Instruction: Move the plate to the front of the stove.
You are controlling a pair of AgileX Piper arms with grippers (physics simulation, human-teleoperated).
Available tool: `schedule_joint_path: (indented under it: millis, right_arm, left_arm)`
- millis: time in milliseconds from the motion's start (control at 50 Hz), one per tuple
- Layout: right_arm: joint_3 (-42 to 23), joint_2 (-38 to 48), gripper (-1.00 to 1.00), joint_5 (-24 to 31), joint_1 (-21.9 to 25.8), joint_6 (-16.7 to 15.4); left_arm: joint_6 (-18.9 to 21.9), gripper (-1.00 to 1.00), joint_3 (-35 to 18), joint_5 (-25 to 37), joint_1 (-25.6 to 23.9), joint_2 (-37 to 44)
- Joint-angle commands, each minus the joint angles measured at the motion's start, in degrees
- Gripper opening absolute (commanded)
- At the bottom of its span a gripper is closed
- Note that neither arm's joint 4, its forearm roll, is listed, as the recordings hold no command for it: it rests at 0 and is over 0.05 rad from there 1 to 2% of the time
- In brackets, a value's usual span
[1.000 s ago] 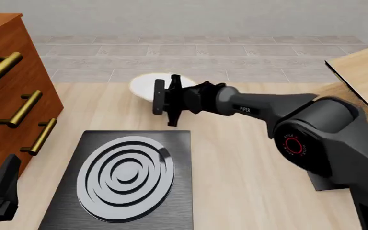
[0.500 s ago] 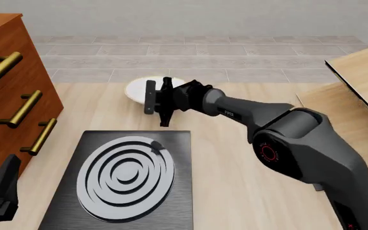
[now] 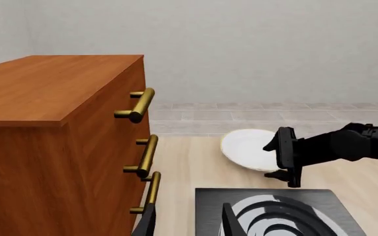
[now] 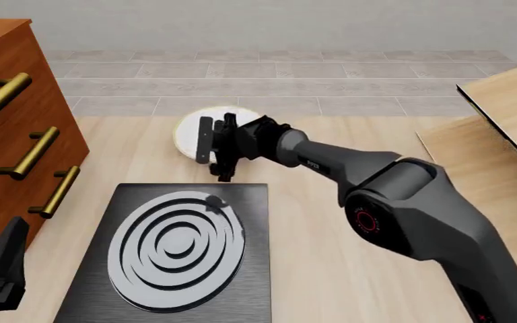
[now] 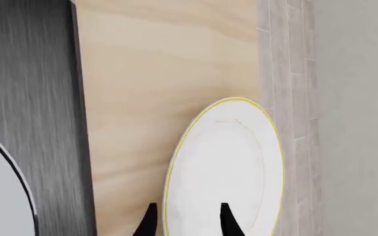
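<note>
I have the right hand (image 4: 212, 149) reached far out across the table (image 4: 330, 222), poised over the near edge of the plate (image 4: 186, 131). In the right wrist view its two dark fingertips (image 5: 227, 222) stand narrowly apart and straddle the yellow-gold rim of the plate (image 5: 225, 162) — one tip over the white face, the other just outside the rim over bare wood. I cannot tell whether they touch the plate.

The plate lies flat on the table just beyond the hand, on the far side of the stove (image 4: 92, 282) and apart from it, with a strip of wood between the two. The stove's grey ringed burner (image 4: 178, 249) sits below the hand, nearer to me.

My left hand (image 3: 187, 223) is low at the near left corner, beside the wooden drawer cabinet (image 3: 51, 147) with its brass handles (image 3: 143, 157). Its fingers are spread, nothing between them, and past them I see the right hand (image 3: 286, 156) by the plate (image 3: 245, 147).
</note>
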Motion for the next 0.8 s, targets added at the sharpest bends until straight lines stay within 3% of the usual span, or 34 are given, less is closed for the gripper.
schedule_joint_path:
  millis: [20,360,800]
  right_arm:
    - [1.2,-0.6,1.0,-0.1,-0.2,0.3]
    - [6.3,-5.2,1.0,-2.7,-2.2,-2.1]
    - [21.9,-16.1,1.0,-12.1,-5.1,-5.3]
  left_arm:
    - [-0.1,1.0,0.0,0.0,0.0,0.1]
    - [-0.1,1.0,0.1,-0.1,0.0,0.1]
    - [-0.1,1.0,0.1,-0.1,0.0,0.1]
